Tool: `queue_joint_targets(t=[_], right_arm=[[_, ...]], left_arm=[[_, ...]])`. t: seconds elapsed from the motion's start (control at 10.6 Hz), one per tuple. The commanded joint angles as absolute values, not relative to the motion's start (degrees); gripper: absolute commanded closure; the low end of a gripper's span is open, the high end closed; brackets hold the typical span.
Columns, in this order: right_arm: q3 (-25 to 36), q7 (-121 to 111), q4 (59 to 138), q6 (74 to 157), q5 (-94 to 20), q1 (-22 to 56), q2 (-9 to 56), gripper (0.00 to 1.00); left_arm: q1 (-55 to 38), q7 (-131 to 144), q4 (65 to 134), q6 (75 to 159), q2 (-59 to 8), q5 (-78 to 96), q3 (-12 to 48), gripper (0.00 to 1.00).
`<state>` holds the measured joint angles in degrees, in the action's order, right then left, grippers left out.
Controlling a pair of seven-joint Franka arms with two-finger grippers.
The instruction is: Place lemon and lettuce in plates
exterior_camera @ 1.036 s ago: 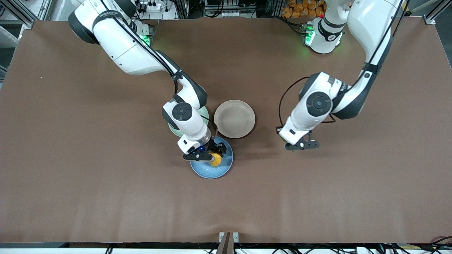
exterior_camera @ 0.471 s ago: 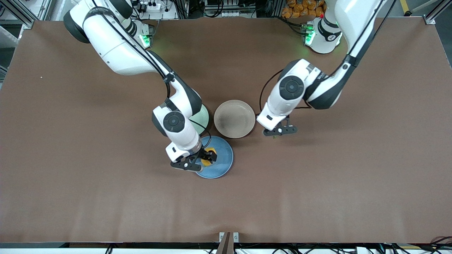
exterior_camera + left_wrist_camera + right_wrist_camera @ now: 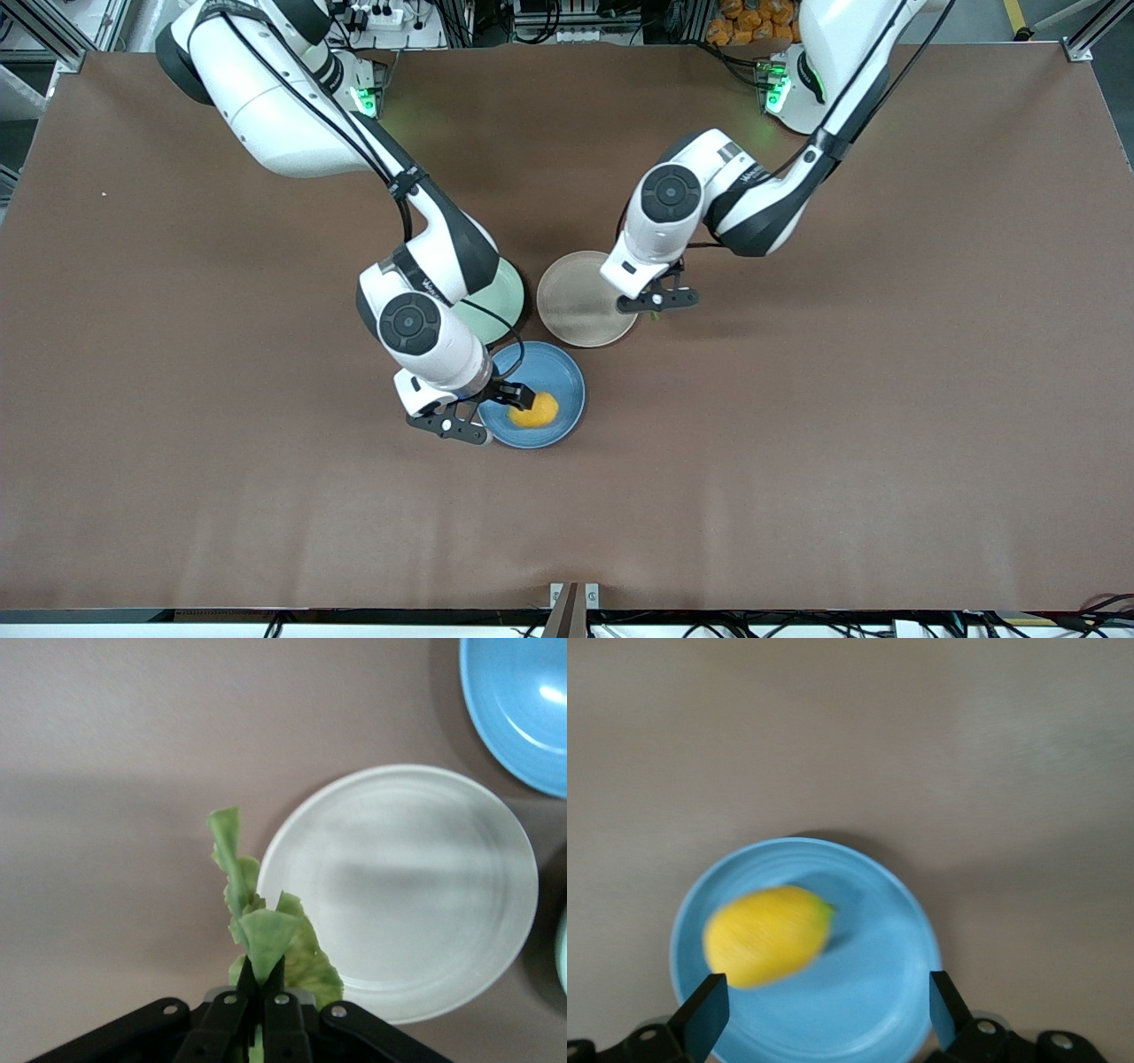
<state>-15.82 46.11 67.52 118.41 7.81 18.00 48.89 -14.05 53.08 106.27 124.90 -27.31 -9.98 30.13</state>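
The yellow lemon lies in the blue plate; in the right wrist view the lemon rests free on the blue plate. My right gripper is open and empty well above that plate's rim, beside the lemon. The beige-pink plate stands farther from the front camera. My left gripper is shut on the green lettuce and holds it over the edge of the beige-pink plate at the left arm's end. In the front view the lettuce is mostly hidden under the hand.
A pale mint-green plate lies partly under the right arm, next to the beige-pink plate toward the right arm's end. The brown table spreads wide all around the three plates.
My right gripper let go of the lemon, which now lies in the blue plate, and drew back. My left gripper carried the lettuce across the table to the beige-pink plate's edge.
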Motion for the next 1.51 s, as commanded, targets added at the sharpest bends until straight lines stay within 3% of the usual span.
queue_joint_targets(t=[0.0,0.28,0.66,0.75,0.85,1.41], right_arm=[[-15.9,37.7,68.2,111.5,6.2,14.3,43.9,0.0],[-15.5,26.7,70.3,106.3,5.9,8.8,39.4,0.0],[-12.1,11.4,78.5,106.5,5.5,5.1,30.8,0.0],[-11.2,7.9,81.8,106.6,4.5,4.1,28.8,0.0],[-9.4,4.2,84.3,106.4,3.5,3.7,27.0,0.0],[-3.2,-4.5,94.6,106.1,3.5,1.1,16.7,0.0]], left_arm=[[-17.0,56.5,104.9,124.8,-28.2,-11.0,30.1,1.0],[-19.9,58.7,104.1,125.3,-28.7,-11.0,30.1,1.0],[-21.8,59.9,97.1,125.9,-34.1,-11.4,29.9,1.0],[-21.8,59.9,95.4,125.9,-35.3,-11.4,29.7,0.9],[-21.6,59.5,93.7,125.9,-35.9,-11.6,29.2,0.01],[-20.8,59.5,89.6,125.9,-35.2,-12.0,25.4,0.0]])
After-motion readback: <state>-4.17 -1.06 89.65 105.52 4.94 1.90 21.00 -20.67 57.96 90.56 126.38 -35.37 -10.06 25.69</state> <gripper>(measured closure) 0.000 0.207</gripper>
